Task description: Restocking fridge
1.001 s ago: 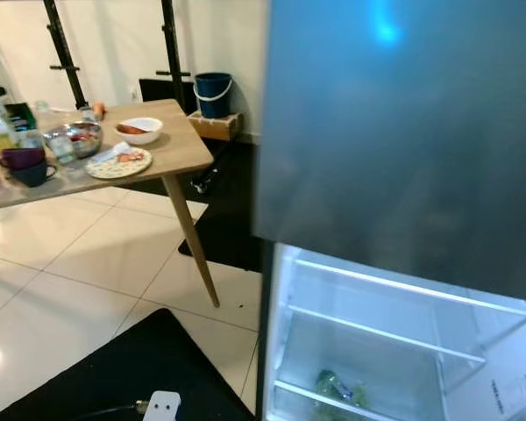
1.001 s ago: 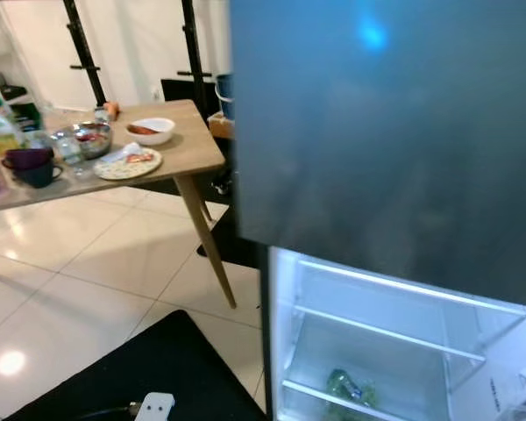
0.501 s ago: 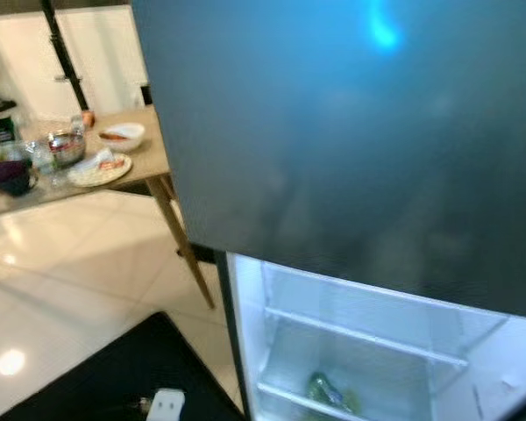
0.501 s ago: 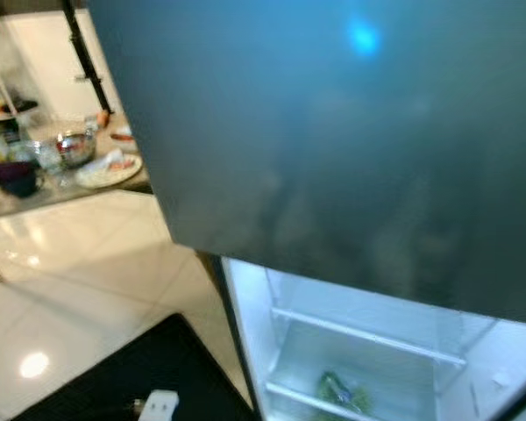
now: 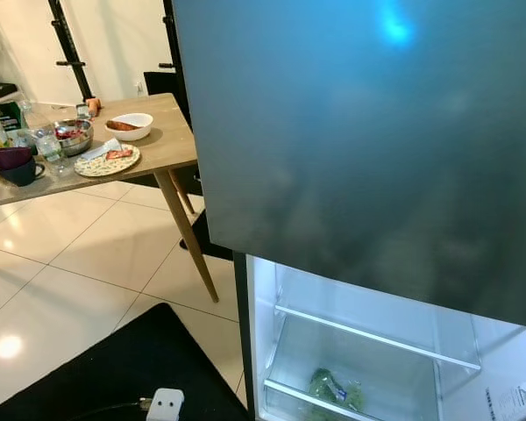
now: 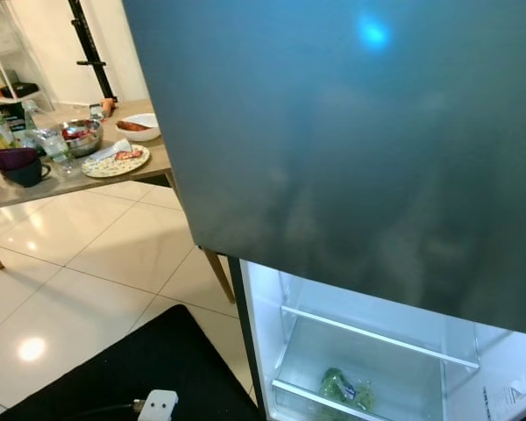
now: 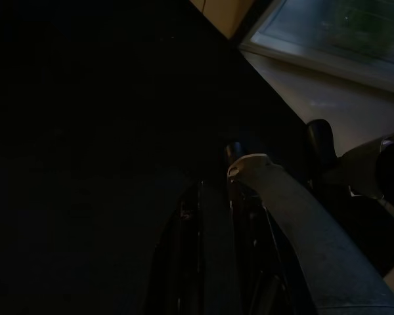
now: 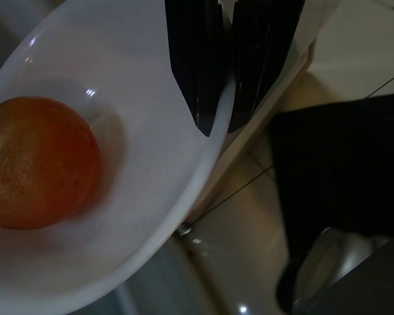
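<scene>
Dark grey fridge door (image 5: 368, 149) across the upper right of the head views, hiding the upper compartment. Below it, lit white interior (image 5: 394, 360) with a glass shelf (image 5: 377, 338) and a green packet (image 5: 333, 390) in the lowest visible compartment. To the left, wooden table (image 5: 162, 145) on pale floor tiles (image 5: 61, 263), bearing a white bowl of food (image 5: 130, 126), patterned plate (image 5: 107, 160), steel bowl (image 5: 73, 136) and two dark mugs (image 5: 16, 165). Black mat (image 5: 131, 368) in the foreground, with the white top of the left gripper over it.

Right gripper (image 8: 223, 111) clenched on the rim of a white bowl (image 8: 131, 190): one black finger inside the wall, the other outside, rim pinched between. Orange (image 8: 36, 164) at the bowl's bottom, well clear of the fingertips; round, dimpled skin, small stem scar at one side. Bowl glossy and otherwise bare, beside a wooden edge, with tiles and dark mat beyond.

Left gripper (image 7: 217, 216) in deep shade over dark ground near the lit fridge base; finger state impossible to tell.
</scene>
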